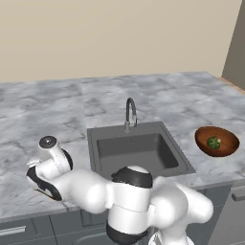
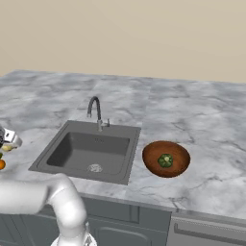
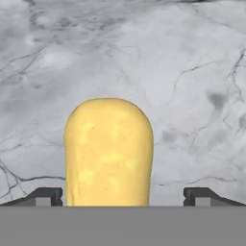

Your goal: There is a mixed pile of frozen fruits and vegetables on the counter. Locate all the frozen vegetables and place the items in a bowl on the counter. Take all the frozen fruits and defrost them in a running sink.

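While the potato lies on the counter at six o'clock of the hand view, between the two fingertips, the gripper stands fully open and holds nothing. Left of the sink, the hand sits low over the worktop. At three o'clock of the basin, the bowl already carries the broccoli. To grip well, I judge it should sink further, keep the potato centred, then close gently

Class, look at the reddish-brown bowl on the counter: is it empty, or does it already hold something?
Not empty. The bowl holds one green broccoli floret, sitting near its middle; both base views show it there, right of the sink.
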